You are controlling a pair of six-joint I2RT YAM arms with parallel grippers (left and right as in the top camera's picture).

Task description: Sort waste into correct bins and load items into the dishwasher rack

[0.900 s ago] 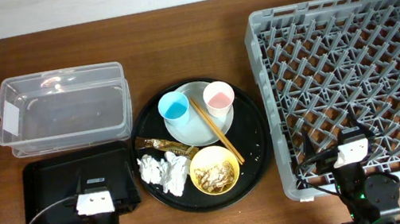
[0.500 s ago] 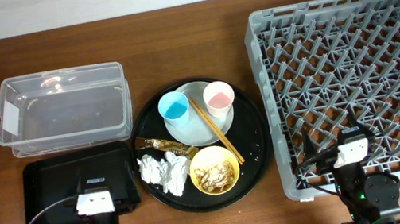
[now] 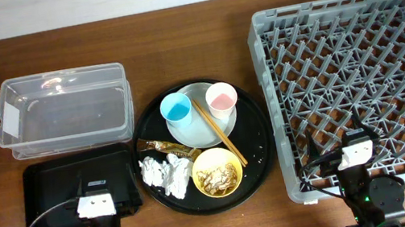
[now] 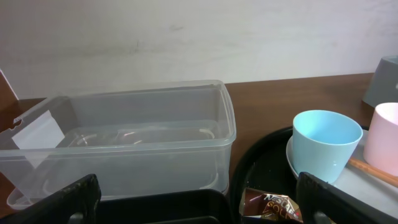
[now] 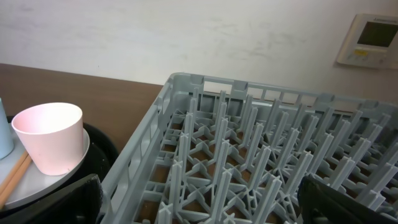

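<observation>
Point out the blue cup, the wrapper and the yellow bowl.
blue cup [image 3: 176, 109]: overhead view, on its inside bottom.
wrapper [image 3: 160, 145]: overhead view, on its middle.
yellow bowl [image 3: 217, 151]: overhead view, on its far rim.

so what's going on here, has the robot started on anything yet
Nothing is being handled yet. The left gripper and right gripper are both open and empty. The blue cup, pink cup, plate, chopsticks, yellow bowl of scraps, tissues and wrapper all sit on the round black tray. The clear tub, shallow black tray and dishwasher rack are empty.
</observation>
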